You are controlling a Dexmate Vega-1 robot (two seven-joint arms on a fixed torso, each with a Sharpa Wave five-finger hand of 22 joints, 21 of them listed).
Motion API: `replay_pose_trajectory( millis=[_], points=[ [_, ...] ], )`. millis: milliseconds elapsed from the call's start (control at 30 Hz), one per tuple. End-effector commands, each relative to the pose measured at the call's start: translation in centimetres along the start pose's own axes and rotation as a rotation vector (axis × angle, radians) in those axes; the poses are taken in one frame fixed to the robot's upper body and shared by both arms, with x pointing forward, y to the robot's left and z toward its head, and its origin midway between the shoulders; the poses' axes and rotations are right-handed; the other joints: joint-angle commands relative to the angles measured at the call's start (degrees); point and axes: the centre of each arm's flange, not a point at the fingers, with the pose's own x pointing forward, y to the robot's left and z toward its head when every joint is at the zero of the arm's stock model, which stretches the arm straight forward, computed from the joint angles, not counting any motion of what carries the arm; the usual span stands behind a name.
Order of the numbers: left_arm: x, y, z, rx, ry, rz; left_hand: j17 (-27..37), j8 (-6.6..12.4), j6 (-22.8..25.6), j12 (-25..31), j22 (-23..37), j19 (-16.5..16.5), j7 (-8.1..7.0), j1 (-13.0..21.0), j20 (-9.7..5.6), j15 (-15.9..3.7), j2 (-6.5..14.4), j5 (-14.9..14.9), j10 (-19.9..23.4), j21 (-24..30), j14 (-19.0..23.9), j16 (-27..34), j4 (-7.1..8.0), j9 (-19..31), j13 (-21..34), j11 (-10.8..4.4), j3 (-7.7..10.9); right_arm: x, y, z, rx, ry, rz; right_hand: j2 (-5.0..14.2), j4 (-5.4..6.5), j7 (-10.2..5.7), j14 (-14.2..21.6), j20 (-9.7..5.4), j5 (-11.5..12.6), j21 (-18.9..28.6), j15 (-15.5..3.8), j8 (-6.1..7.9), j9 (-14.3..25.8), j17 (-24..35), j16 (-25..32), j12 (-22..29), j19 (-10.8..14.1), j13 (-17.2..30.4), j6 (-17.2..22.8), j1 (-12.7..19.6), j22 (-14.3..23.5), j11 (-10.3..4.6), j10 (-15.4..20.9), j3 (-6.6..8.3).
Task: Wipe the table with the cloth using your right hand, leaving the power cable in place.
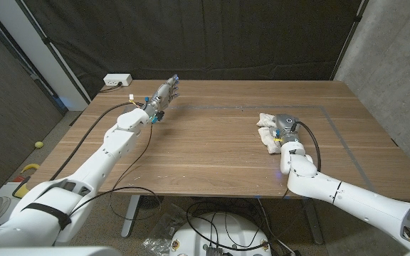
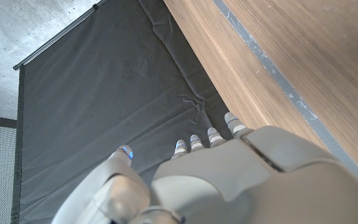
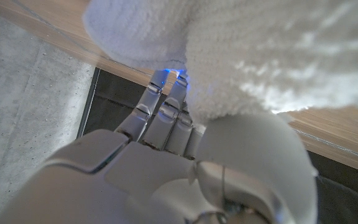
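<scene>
Right of frame centre, right hand [image 1: 283,126] presses on the white cloth [image 1: 267,131], fingers closed over it on the table [image 1: 212,153]. Upper left, left hand [image 1: 164,94] hovers, fingers apart, holding nothing.

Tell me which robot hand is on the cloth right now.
The right robot hand, pressing on the white cloth at the table's right side. The left robot hand holds nothing, raised over the far left part, fingers apart.
</scene>
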Motion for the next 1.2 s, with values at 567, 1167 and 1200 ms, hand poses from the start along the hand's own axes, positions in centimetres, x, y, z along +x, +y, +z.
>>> replay_pose_trajectory(
  millis=[567,1167,1200],
  points=[
    [0.5,-0.6,0.0,0.002,-0.007,-0.017,0.20,-0.18,-2.33,0.20,0.26,-3.42,-0.24,0.19,0.34,0.38,0.50,0.40,-3.09,-0.22,-3.25,-0.07,-0.17,0.18,0.15,0.26,-0.29,-11.1,0.8,-2.2,0.049,0.134,0.008,0.02,0.31,-5.12,0.16,-4.90,0.34,1.10,-4.90,-0.15,0.11,0.56,-0.15,-0.25,-0.55,0.34,10.26,0.29,-0.35,0.04,0.46,-0.28],
    [-0.2,-0.3,0.2,0.003,-0.010,-0.010,0.21,-0.17,-2.32,0.20,0.27,-3.39,-0.24,0.22,0.37,0.41,0.55,0.41,-3.10,-0.26,-3.16,-0.04,-0.17,0.18,0.15,0.38,-0.39,-9.8,-4.2,-1.6,0.365,0.052,-0.330,0.01,0.34,-5.13,0.30,-4.76,0.41,1.86,-4.93,-0.63,0.15,0.80,-0.39,-0.44,-0.86,0.49,10.47,0.41,-0.83,-0.06,0.63,-0.34],
    [-0.2,-0.3,0.2,0.003,-0.011,-0.009,0.21,-0.17,-2.32,0.20,0.27,-3.41,-0.24,0.22,0.37,0.42,0.55,0.42,-3.10,-0.27,-3.16,-0.04,-0.17,0.18,0.15,0.38,-0.39,-9.8,-4.6,-1.5,0.393,0.045,-0.352,0.02,0.34,-5.15,0.30,-4.67,0.41,1.92,-4.93,-0.67,0.15,0.82,-0.42,-0.44,-0.88,0.52,10.47,0.43,-0.87,-0.07,0.65,-0.33]
  ],
)
